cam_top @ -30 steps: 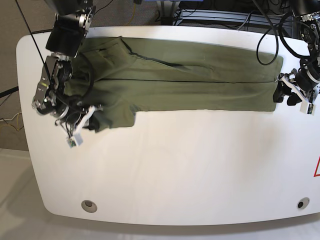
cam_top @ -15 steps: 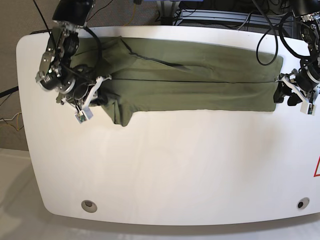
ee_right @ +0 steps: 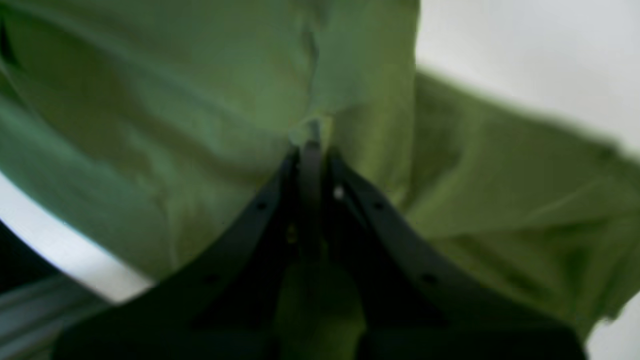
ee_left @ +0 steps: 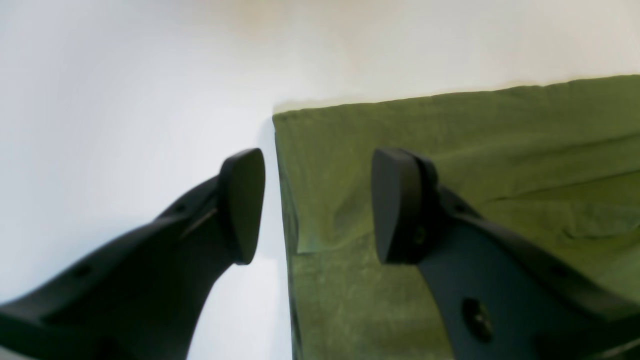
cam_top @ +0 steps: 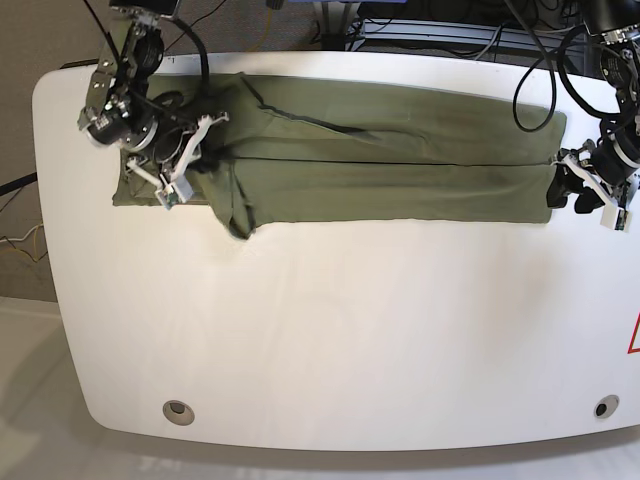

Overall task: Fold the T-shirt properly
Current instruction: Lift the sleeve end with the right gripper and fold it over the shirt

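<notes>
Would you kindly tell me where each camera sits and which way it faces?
Base: overhead, looking down on the white table, T-shirt and both arms.
Left wrist: behind the open left claw, facing the T-shirt's corner.
Right wrist: behind the right claw, shut on T-shirt fabric.
All views share the T-shirt.

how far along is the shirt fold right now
Done: the T-shirt already lies as a long narrow band across the table. In hand: the right gripper is shut on cloth at the sleeve end; the left gripper is open astride the hem corner. Left: folding the band crosswise.
</notes>
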You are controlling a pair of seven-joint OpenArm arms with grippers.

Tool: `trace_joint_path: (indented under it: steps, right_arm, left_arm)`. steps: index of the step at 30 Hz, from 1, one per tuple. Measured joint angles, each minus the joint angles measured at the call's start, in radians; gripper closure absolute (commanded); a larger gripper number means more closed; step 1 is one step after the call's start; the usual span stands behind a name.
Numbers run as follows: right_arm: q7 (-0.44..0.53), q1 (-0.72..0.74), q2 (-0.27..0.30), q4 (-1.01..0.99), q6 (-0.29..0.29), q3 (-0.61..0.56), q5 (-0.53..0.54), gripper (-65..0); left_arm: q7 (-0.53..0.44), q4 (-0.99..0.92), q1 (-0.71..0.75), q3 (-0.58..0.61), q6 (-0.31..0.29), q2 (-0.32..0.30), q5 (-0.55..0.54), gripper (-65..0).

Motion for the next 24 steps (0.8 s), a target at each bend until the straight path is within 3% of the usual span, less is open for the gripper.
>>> trace_joint_path:
  steps: [3, 7, 13, 17, 24]
  right_arm:
    - [0.003, -0.021, -0.006, 0.003, 0.0, 0.0, -0.001, 0.0]
    - [0.003, -0.043, -0.008, 0.006, 0.0, -0.001, 0.012, -9.7]
    - [0.005, -0.078, -0.008, 0.012, 0.0, -0.006, 0.066, -18.8]
    - [0.004, -0.104, -0.007, 0.019, 0.0, -0.005, 0.103, -16.0]
    - [0.001, -0.144, 0.005, 0.05, 0.0, 0.001, 0.191, -0.6]
  left_arm:
    - [-0.003, 0.0, -0.002, 0.001, 0.0, 0.0, 0.0, -31.9]
    - [-0.004, 0.0, -0.005, 0.001, 0.0, 0.0, 0.0, -31.8]
    - [-0.008, 0.0, -0.005, 0.001, 0.0, 0.0, -0.001, -31.7]
    - [-0.01, 0.0, -0.005, 0.001, 0.0, 0.0, 0.0, -32.0]
    - [-0.01, 0.0, -0.007, 0.005, 0.0, 0.0, 0.0, -31.9]
